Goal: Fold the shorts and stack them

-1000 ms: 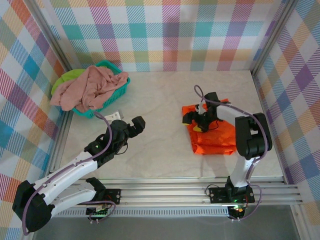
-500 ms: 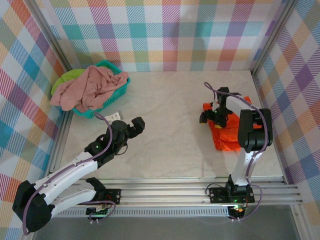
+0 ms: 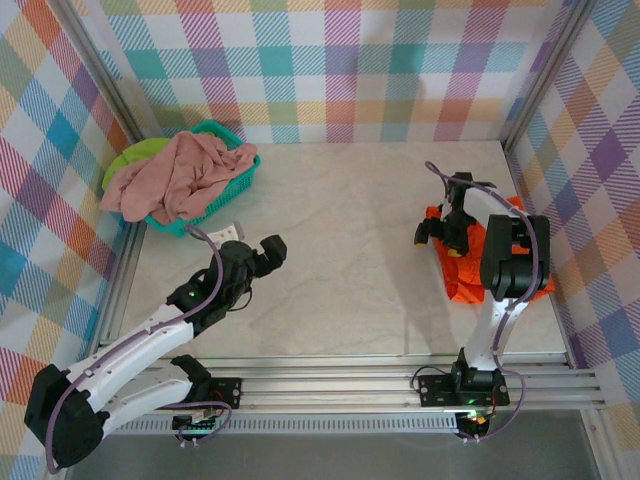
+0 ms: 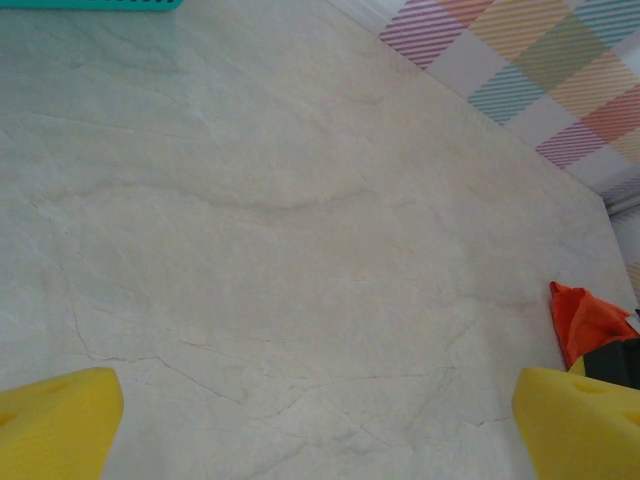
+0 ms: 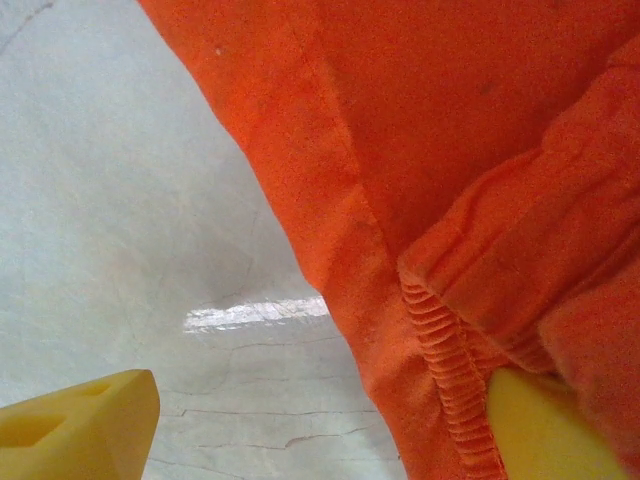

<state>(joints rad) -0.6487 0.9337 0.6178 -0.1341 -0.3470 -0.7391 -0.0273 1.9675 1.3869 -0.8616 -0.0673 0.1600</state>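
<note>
The orange shorts (image 3: 468, 283) lie bunched at the table's right side, close to the right wall. My right gripper (image 3: 443, 232) is low at their left edge, open. In the right wrist view one yellow finger (image 5: 80, 425) is over bare table and the other (image 5: 545, 425) presses against the shorts' elastic waistband (image 5: 440, 340). The pink shorts (image 3: 185, 175) are draped over the teal basket (image 3: 238, 183) at the back left, with the green shorts (image 3: 135, 157) under them. My left gripper (image 3: 268, 250) hovers open over bare table left of centre, nothing between its fingers (image 4: 55, 420).
The marble-look tabletop (image 3: 340, 240) stretches between the two arms. Checked walls enclose the back and both sides. A small white part of my left arm shows near the basket. A tip of the orange shorts (image 4: 585, 320) shows at the right edge of the left wrist view.
My right gripper has swept to the right, and the orange shorts have slid with it from the centre-right toward the right wall. The left arm has stayed put.
</note>
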